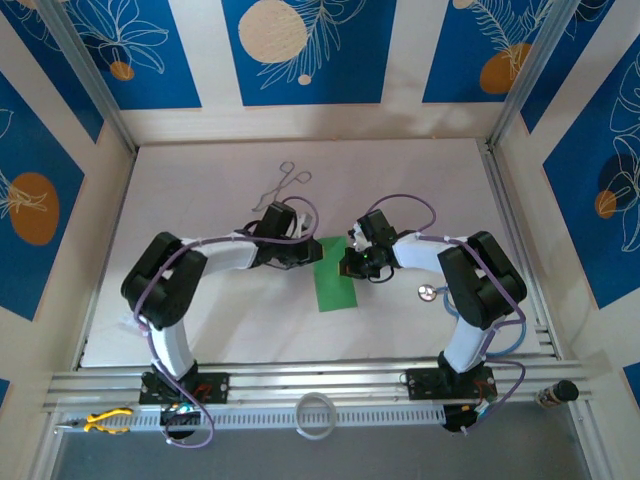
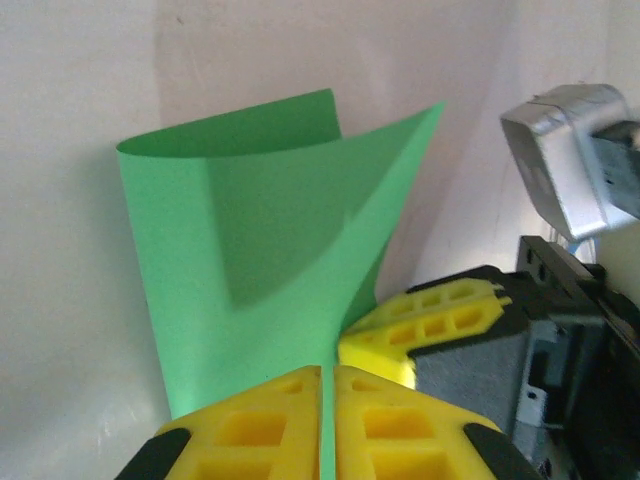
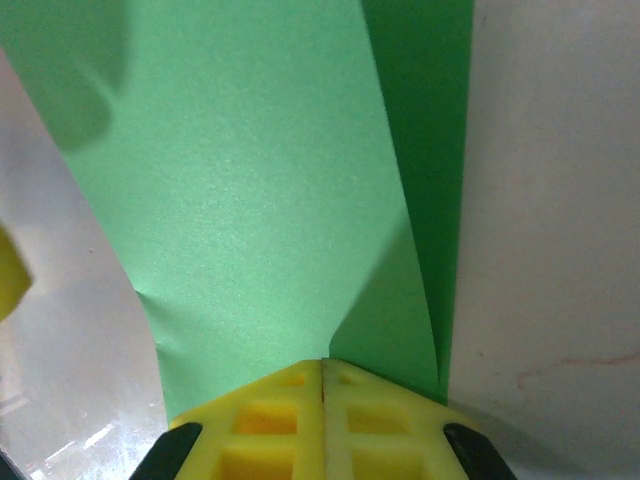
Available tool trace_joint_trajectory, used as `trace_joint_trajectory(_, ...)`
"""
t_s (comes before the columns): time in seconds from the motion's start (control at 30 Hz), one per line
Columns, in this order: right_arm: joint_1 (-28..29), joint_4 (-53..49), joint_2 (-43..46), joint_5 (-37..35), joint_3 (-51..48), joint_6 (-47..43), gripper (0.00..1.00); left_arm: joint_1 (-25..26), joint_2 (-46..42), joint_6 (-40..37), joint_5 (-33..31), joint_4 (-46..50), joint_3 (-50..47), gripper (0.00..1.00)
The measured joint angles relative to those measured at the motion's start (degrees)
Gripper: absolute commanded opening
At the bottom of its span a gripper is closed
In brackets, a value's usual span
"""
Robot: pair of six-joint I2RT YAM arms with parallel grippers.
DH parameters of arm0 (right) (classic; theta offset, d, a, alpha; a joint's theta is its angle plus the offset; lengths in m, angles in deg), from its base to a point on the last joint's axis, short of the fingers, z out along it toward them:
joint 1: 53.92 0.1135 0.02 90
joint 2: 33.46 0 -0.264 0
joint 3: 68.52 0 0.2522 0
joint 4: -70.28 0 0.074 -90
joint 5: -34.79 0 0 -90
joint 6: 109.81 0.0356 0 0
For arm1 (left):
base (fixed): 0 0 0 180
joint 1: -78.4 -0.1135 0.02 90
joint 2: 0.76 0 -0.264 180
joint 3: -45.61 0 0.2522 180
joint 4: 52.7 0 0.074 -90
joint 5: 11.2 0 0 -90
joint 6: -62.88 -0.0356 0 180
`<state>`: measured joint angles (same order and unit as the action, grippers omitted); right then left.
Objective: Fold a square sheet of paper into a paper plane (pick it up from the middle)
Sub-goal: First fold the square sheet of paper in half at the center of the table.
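At the centre of the table [image 1: 200, 320], seen from above, we find the square sheet of paper [image 1: 335, 282], bright green and showing as a tall, narrow strip. Working from the left, the left gripper [image 1: 306, 256] meets the sheet at its 10 o'clock edge. In the left wrist view its yellow pads [image 2: 250, 425] are slightly apart, with the paper showing through the gap between them. From there the sheet rises toward 12 o'clock, where its upper edge curls over and one pointed flap reaches toward 1 o'clock. At 4 o'clock of the sheet in that view, a yellow finger of the right gripper [image 2: 430, 310] sits just beside the paper's lower edge. Seen from above, the right gripper [image 1: 352, 264] meets the sheet at its 2 o'clock edge. In the right wrist view its pads are pressed together on the paper. The sheet fans out from the seam toward 12 o'clock, with a darker layer at 1 o'clock. Metal forceps [image 1: 288, 180] lie well apart at 11 o'clock of the sheet, and a small round item [image 1: 427, 292] lies at its 3 o'clock.
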<state>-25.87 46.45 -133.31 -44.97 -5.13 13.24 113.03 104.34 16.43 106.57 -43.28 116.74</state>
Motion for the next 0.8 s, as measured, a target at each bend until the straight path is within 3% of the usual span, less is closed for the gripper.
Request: trace_joint_trajectory(0.8, 0.0, -0.5, -0.1, -0.2, 0.1, 0.0, 0.0, -0.8, 5.3, -2.6, 1.8, 0.1, 0.4, 0.14)
